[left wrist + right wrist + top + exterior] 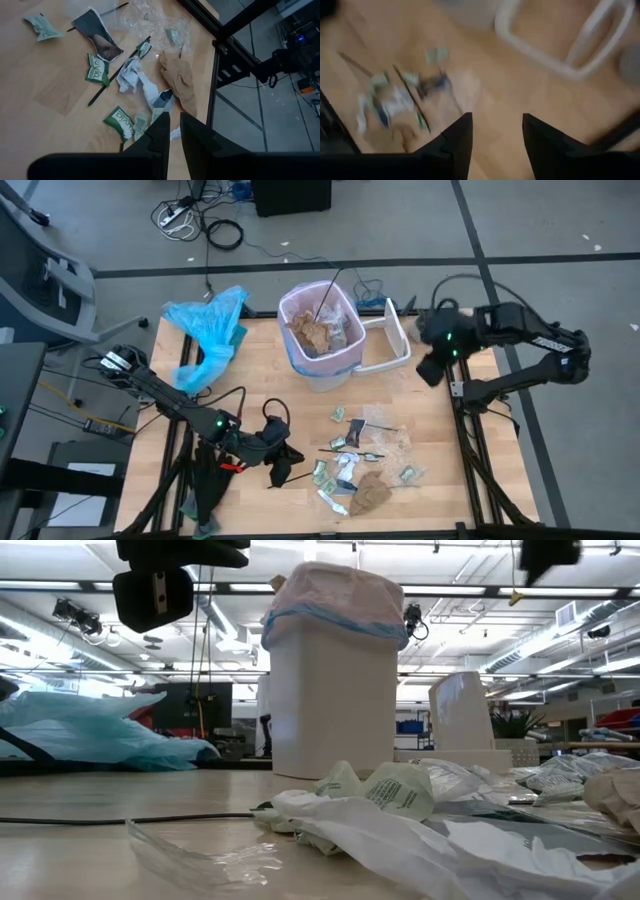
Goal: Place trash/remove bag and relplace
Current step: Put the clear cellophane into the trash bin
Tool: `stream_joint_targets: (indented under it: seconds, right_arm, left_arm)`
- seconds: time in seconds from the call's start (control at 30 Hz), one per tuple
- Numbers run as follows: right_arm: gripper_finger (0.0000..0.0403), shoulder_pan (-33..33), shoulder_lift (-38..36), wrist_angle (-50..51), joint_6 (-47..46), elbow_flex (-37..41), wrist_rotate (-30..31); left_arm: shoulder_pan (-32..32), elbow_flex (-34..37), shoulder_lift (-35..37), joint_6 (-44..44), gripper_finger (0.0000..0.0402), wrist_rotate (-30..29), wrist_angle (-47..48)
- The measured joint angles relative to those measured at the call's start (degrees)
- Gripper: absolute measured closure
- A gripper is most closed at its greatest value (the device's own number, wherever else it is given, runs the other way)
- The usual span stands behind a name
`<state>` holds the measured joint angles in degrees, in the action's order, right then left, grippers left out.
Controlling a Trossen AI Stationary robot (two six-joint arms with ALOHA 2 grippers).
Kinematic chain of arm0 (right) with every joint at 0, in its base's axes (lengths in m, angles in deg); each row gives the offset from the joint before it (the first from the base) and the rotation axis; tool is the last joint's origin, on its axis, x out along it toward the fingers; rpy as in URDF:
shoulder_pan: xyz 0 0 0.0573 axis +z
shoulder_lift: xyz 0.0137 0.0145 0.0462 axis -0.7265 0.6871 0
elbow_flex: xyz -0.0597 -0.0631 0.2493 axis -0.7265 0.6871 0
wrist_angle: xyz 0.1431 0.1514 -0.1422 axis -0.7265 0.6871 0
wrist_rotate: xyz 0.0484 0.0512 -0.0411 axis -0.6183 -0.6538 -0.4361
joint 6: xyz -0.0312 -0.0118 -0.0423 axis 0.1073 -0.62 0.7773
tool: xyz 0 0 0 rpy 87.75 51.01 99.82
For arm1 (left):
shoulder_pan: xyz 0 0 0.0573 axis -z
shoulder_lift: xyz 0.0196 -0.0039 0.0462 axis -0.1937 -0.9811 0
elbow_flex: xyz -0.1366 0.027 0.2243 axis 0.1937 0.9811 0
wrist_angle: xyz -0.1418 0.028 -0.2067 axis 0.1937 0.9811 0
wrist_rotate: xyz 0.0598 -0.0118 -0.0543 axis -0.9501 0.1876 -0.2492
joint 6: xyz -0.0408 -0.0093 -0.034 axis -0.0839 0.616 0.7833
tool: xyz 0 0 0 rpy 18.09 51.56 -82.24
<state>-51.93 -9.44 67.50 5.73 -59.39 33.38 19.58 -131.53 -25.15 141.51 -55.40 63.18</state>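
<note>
The pale pink bag (300, 305) lines a white bin (325, 370) at the table's far middle, its rim folded over the bin's top (335, 600). Brown paper and a black utensil stick out of it. The trash (365, 460) lies scattered on the table's near right: brown paper (177, 80), green wrappers (120, 122), clear film and black utensils (120, 72). My left gripper (283, 448) (174, 120) hovers left of the trash, fingers a narrow gap apart with nothing between them. My right gripper (432, 368) (496, 125) hangs open above the table's far right, pointing down.
A white bin lid (392, 340) lies right of the bin, near my right gripper. A light-blue plastic bag (210, 330) sits at the far left corner. Black gloves (278, 470) lie by my left gripper. The table's right edge and frame (220, 65) run just beyond the trash.
</note>
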Motion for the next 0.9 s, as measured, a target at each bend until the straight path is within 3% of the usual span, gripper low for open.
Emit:
stream_joint_targets:
  seconds: [0.23,0.47,0.6,0.9]
  right_arm:
    - [0.0244,13.29,-3.29,-1.86,-14.57,13.78,-0.05]
    - [0.0243,26.29,-2.91,-15.92,-29.57,27.96,0.32]
    - [0.0244,30.91,-0.94,-27.20,-33.81,33.70,1.83]
    - [0.0243,37.90,7.05,-40.18,-41.78,41.93,3.28]
  left_arm:
    - [-0.03,0.00,0.00,-2.67,0.0349,-0.47,-0.09]
    - [-0.03,0.00,0.00,-2.71,0.0349,-0.45,-0.09]
    - [-0.03,0.00,0.00,-2.66,0.0349,-0.49,-0.11]
    - [-0.03,0.00,0.00,-2.62,0.0349,-0.52,-0.16]
